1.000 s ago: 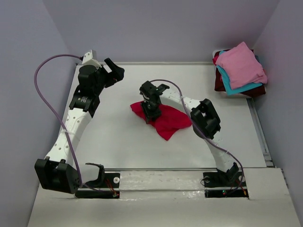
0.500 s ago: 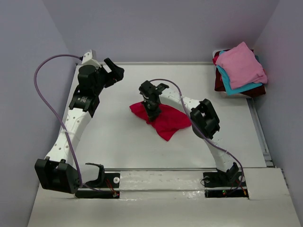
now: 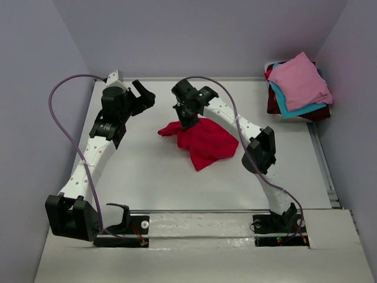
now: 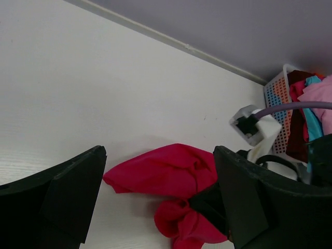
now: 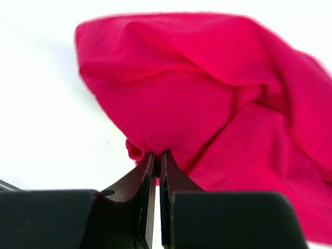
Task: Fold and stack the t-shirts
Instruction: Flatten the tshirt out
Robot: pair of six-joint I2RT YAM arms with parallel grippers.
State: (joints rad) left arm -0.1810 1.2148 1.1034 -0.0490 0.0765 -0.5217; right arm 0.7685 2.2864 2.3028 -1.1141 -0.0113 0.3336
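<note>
A: Grey walls (image 3: pixel 206 35) close in a white tabletop (image 3: pixel 147 177). At its far left the left gripper (image 3: pixel 144 94) hangs with its jaws wide apart, holding nothing. What lies ahead of it?

B: The red t-shirt (image 3: pixel 206 141), just to its right, in the middle of the far half. In the left wrist view the crumpled cloth shows between the spread fingers (image 4: pixel 52 207), but well ahead of them and not touching.

A: And which arm has it?

B: The right gripper (image 3: pixel 187 121). Its jaws are clamped on a bunched fold at the shirt's far-left end, and the right wrist view shows the cloth pinched right at the tips. From there the shirt's long axis runs toward the near right, with a loose corner pointing left.

A: So the left arm is nearer that free corner?

B: It seems so; a short reach rightward would probably meet it. Bare tabletop on the near side and to the left gives room to spread the shirt flat.

A: Farther right?

B: The stack of t-shirts (image 3: pixel 297 82), pink over teal and maroon, sits in a basket (image 4: pixel 277 101) at the far right corner, well apart from the red one.
</note>
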